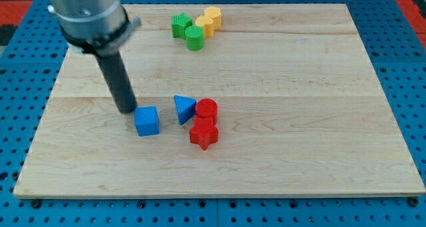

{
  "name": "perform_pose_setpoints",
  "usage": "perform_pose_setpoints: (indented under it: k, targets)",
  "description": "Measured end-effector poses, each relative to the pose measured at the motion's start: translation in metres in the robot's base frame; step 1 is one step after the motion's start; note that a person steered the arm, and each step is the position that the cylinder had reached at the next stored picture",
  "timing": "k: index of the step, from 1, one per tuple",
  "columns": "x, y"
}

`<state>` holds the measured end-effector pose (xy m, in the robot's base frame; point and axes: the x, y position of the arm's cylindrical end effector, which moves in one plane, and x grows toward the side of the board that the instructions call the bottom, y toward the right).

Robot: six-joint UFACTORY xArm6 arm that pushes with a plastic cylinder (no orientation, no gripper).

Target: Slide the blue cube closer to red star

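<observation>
The blue cube (pixel 147 120) sits on the wooden board left of centre. The red star (pixel 204 134) lies to its right and slightly lower, with a gap between them. My tip (pixel 127 111) rests on the board just off the cube's upper left corner, touching or nearly touching it. The dark rod rises from the tip toward the view's top left.
A blue triangle (pixel 184 108) stands between the cube and a red cylinder (pixel 206 110), which sits right above the star. At the view's top a green star-like block (pixel 180 24), a green cylinder (pixel 194 38) and two yellow blocks (pixel 209 20) cluster together.
</observation>
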<state>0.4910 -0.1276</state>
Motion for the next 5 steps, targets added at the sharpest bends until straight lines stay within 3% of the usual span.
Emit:
perform_pose_setpoints:
  k: [1,2,3,4,5]
  targets:
    - [0.006,0.023]
    - [0.02,-0.029]
    - [0.036,0.017]
    - [0.02,0.045]
    - [0.02,-0.002]
